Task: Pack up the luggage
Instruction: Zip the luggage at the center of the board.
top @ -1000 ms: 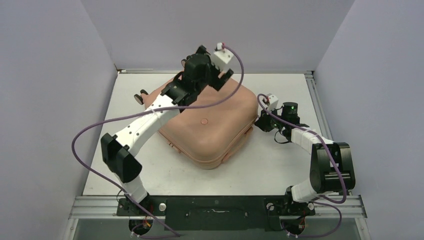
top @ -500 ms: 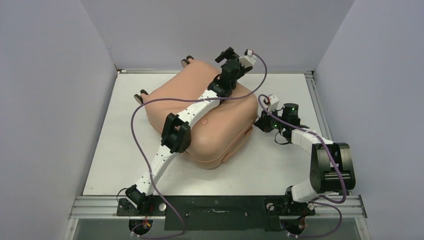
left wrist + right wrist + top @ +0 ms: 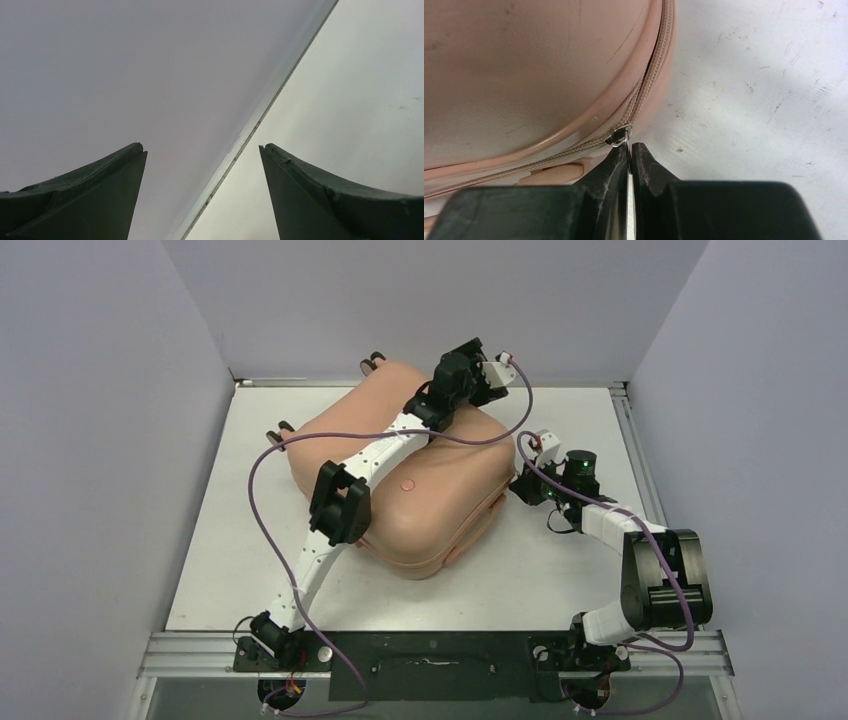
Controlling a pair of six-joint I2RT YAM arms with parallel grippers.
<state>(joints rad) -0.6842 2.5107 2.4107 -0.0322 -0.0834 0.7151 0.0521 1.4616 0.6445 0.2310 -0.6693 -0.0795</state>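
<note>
Top view: the luggage lay shut on the table, with the left arm reaching across its shell, probably to steady it. Left wrist view: the left fingers stood wide apart and empty, facing the wall. Right wrist view: the right fingers were closed on the zipper pull, presumably for zipping.

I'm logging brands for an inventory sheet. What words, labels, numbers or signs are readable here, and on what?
No readable text anywhere.
The luggage carries only a small round dot, too small to tell whether it bears a mark.
Its zipper pull, pinched by the fingers of the right gripper, shows no lettering.
</note>
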